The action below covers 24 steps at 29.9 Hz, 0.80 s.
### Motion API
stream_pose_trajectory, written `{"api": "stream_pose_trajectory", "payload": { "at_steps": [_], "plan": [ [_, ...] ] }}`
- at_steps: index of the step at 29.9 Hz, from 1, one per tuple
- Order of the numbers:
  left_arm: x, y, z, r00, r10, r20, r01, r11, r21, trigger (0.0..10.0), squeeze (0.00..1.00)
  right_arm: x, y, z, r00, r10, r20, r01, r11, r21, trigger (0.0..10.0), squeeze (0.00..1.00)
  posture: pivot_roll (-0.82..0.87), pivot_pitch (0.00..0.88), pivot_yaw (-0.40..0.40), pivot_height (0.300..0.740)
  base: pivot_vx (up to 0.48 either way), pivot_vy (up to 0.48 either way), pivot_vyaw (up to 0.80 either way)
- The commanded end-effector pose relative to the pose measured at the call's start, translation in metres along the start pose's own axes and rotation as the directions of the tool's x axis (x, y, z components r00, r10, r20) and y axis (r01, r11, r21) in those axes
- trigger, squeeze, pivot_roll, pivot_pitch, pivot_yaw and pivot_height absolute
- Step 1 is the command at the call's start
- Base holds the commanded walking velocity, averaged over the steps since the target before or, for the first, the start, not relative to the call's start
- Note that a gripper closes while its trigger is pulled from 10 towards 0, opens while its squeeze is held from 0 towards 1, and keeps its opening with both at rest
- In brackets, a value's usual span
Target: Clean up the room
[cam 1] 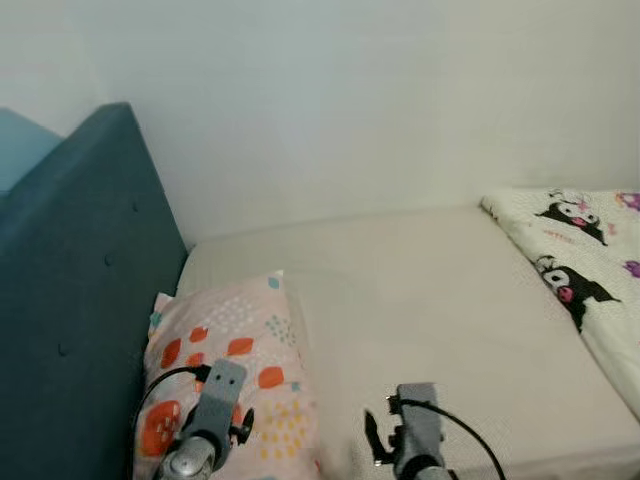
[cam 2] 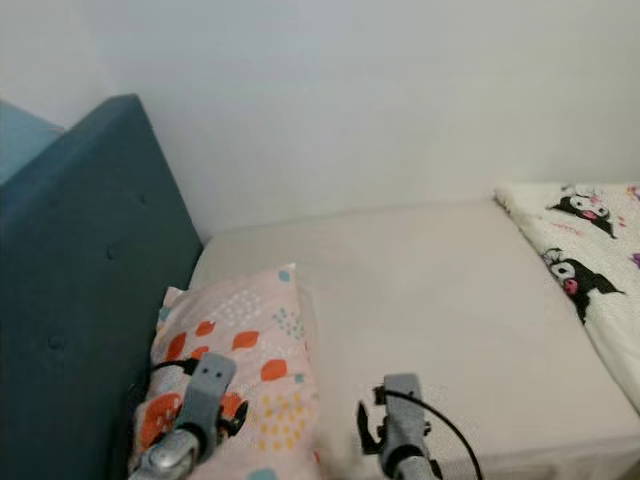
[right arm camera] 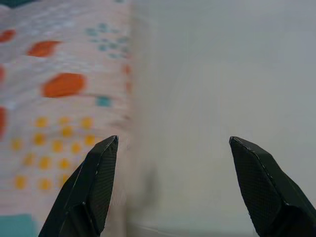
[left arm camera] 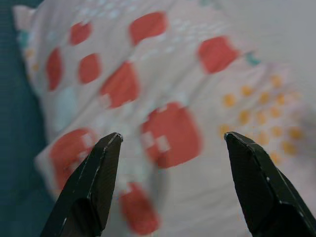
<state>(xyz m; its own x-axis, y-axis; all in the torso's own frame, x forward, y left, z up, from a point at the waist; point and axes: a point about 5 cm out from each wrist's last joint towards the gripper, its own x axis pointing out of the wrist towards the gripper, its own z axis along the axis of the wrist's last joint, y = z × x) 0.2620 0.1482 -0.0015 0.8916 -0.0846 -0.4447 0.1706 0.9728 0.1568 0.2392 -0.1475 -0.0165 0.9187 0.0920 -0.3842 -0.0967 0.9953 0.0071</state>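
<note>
A pink pillow (cam 1: 235, 345) with orange, yellow and teal spots lies on the bed's beige sheet (cam 1: 420, 290), against the teal headboard (cam 1: 80, 300). My left gripper (left arm camera: 170, 140) hovers open just above the pillow (left arm camera: 163, 98), nothing between its fingers. My right gripper (right arm camera: 173, 143) is open too, over the pillow's edge (right arm camera: 59, 98) and the bare sheet (right arm camera: 222, 74) beside it. Both wrists show low in the left eye view, the left wrist (cam 1: 215, 400) over the pillow and the right wrist (cam 1: 415, 420) over the sheet.
A white blanket (cam 1: 585, 265) printed with black cartoon figures lies flat at the bed's right side. A pale wall (cam 1: 350, 100) runs behind the bed. The headboard stands tall on the left.
</note>
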Motion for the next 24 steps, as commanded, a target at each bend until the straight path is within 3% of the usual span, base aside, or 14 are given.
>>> {"api": "stream_pose_trajectory", "payload": {
  "at_steps": [1,4,7,8,13,14,21,24],
  "plan": [
    [-0.002,-0.002,-0.008,1.0,-0.014,-0.012,0.014,0.999,-0.039,10.0,0.0,0.0,-0.003,-0.003,1.0,-0.016,-0.011,0.017,1.0,0.003,10.0,0.0,0.0,0.019,0.056,0.74,0.0,0.0,0.0],
    [-0.004,-0.001,-0.015,1.0,-0.001,-0.024,-0.002,0.996,-0.085,10.0,0.0,-0.002,-0.007,-0.006,0.999,-0.039,-0.023,0.039,0.999,-0.02,10.0,0.0,0.0,0.017,0.054,0.74,0.0,0.0,0.0],
    [-0.006,0.0,-0.018,1.0,-0.007,-0.008,0.006,0.998,-0.062,10.0,0.0,-0.003,-0.011,-0.01,0.997,-0.067,-0.036,0.065,0.997,-0.042,10.0,0.0,0.0,0.013,0.054,0.74,0.0,0.0,0.0],
    [-0.007,0.002,-0.03,0.999,0.002,-0.052,-0.003,1.0,-0.025,10.0,0.0,-0.005,-0.018,-0.018,0.991,-0.111,-0.073,0.106,0.991,-0.079,10.0,0.0,0.0,0.008,0.05,0.74,0.0,0.0,0.0],
    [-0.009,0.004,-0.048,0.989,0.019,-0.143,-0.019,1.0,0.004,10.0,0.0,-0.01,-0.024,-0.037,0.976,-0.133,-0.171,0.117,0.988,-0.097,10.0,0.0,-0.01,0.0,0.044,0.74,0.0,0.0,0.0],
    [-0.011,0.004,-0.056,0.982,0.017,-0.189,-0.017,1.0,0.003,10.0,0.0,-0.014,-0.023,-0.047,0.965,-0.128,-0.23,0.106,0.989,-0.103,10.0,0.0,-0.01,0.0,0.044,0.74,0.0,0.0,0.0],
    [-0.01,0.003,-0.057,0.981,0.021,-0.193,-0.029,0.999,-0.037,10.0,0.0,-0.017,-0.022,-0.055,0.954,-0.121,-0.273,0.093,0.989,-0.111,10.0,0.0,-0.01,0.0,0.043,0.74,0.0,0.0,0.0],
    [-0.009,-0.002,-0.052,0.988,-0.024,-0.152,0.023,1.0,-0.009,10.0,0.0,-0.014,-0.019,-0.05,0.967,-0.097,-0.236,0.075,0.992,-0.102,10.0,0.0,-0.02,0.0,0.047,0.74,0.0,0.0,0.0]
  ]
}}
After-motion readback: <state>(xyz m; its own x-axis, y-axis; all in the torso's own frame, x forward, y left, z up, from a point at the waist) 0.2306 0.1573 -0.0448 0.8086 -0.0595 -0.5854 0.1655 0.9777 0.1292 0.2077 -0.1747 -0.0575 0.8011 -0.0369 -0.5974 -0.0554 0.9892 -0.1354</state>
